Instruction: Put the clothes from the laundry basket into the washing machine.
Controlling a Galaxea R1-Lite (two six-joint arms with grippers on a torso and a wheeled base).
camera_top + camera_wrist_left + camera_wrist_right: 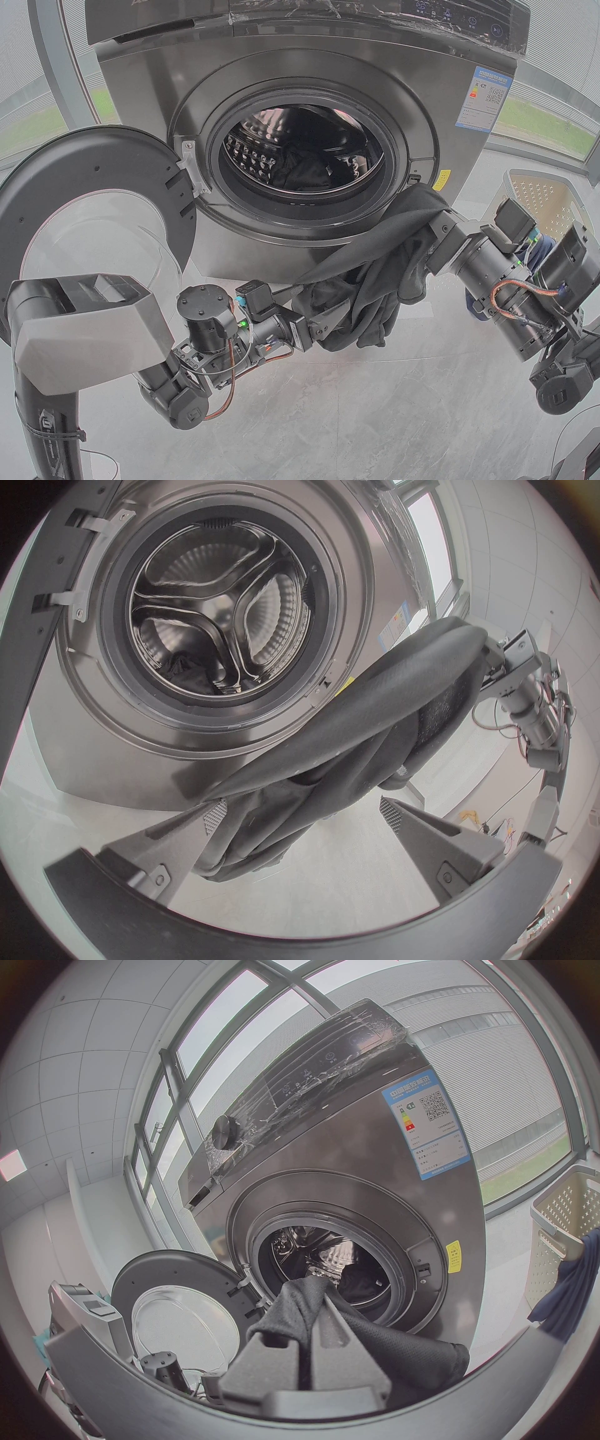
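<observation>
Largely buried right jaws, black garment [381, 262], basket [545, 199] half hidden

laundry basket [550, 195]: lower part hidden behind right arm [500, 275]
right gripper [437, 228]: tips buried in dark garment [375, 269]
drum load [306, 170]: dark lump, can't tell what
</observation>
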